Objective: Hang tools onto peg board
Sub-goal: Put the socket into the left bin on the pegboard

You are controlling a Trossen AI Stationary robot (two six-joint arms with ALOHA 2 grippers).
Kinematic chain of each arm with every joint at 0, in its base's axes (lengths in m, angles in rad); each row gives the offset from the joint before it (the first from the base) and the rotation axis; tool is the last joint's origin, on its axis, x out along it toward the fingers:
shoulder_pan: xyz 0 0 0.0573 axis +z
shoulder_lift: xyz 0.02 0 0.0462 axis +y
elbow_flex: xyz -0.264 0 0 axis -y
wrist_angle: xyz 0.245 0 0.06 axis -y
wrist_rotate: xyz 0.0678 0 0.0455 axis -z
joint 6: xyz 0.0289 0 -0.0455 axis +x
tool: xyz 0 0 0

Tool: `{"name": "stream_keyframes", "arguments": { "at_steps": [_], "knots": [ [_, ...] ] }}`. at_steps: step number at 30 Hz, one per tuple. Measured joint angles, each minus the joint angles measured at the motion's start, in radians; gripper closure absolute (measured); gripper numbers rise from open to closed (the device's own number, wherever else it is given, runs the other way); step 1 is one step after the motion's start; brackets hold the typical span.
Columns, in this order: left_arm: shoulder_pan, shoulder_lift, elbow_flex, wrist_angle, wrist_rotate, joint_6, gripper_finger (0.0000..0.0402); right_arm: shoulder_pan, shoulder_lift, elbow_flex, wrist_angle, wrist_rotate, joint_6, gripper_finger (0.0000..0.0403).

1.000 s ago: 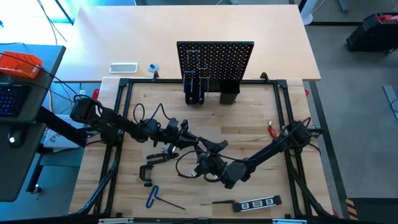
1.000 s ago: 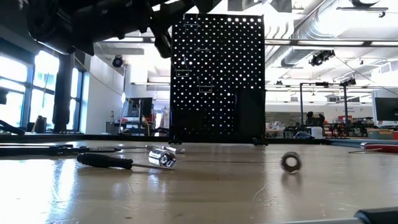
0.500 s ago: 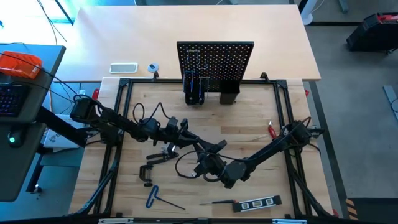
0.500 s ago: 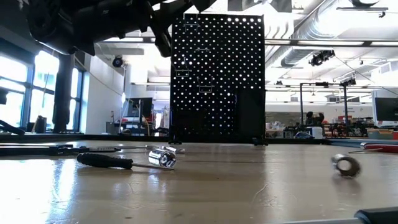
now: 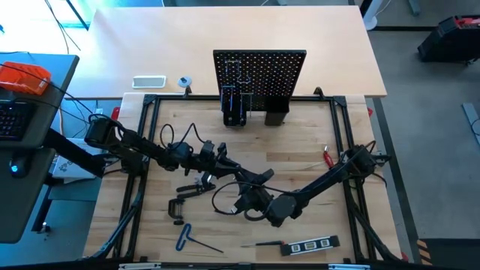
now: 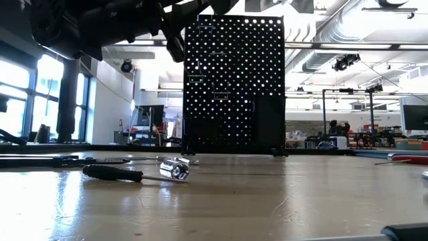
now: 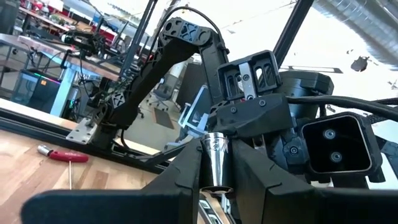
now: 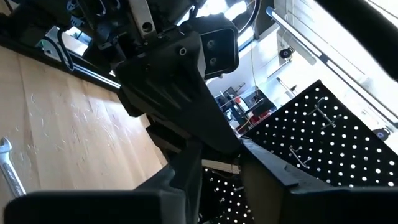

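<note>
Fingers of the left gripper clenched on a small silver tapered piece, held upright between them above mid-table; exact tool type unclear; right gripper directly facing it, nose to nose, and whether its fingers grasp anything cannot be told; both arms meet over the table centre in the high view. Peg board upright at the table's far edge, two black holder boxes at its base, a few empty hooks on it. Loose on the table: black C-clamp and blue-handled hex key near the front left; level and screwdriver at the front edge; red-handled tool by the right arm; silver socket lying beside a dark screwdriver in the low view; wrench flat on the wood.
</note>
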Motion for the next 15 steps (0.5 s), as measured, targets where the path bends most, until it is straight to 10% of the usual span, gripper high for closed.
{"name": "stream_keyframes", "arguments": {
  "at_steps": [15],
  "knots": [
    [-0.003, 0.000, 0.004, 0.011, 0.005, -0.015, 0.0349, -0.030, 0.003, 0.000, -0.056, 0.020, 0.079, 0.0229]
  ]
}}
